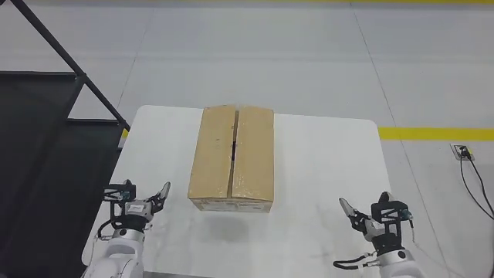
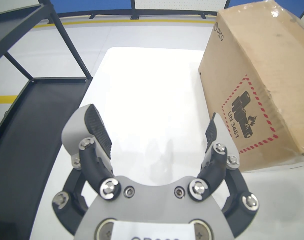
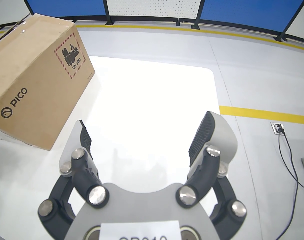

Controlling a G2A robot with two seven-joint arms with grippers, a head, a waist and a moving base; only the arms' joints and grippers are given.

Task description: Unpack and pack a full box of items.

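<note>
The box (image 1: 232,154) is plain tan cardboard. Its label (image 2: 247,116) has a red-and-white dashed border around a black symbol. The bench (image 1: 324,170) is glossy white. The left hand (image 2: 153,117) and right hand (image 3: 144,122) are silver with black ribbed pads (image 2: 98,126). The floor (image 1: 309,54) is pale grey with yellow stripes (image 1: 432,133).

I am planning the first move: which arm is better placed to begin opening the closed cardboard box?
Probably left. The left gripper is open, empty and nearer the cardboard box; the right gripper, also open, stands farther off.
</note>
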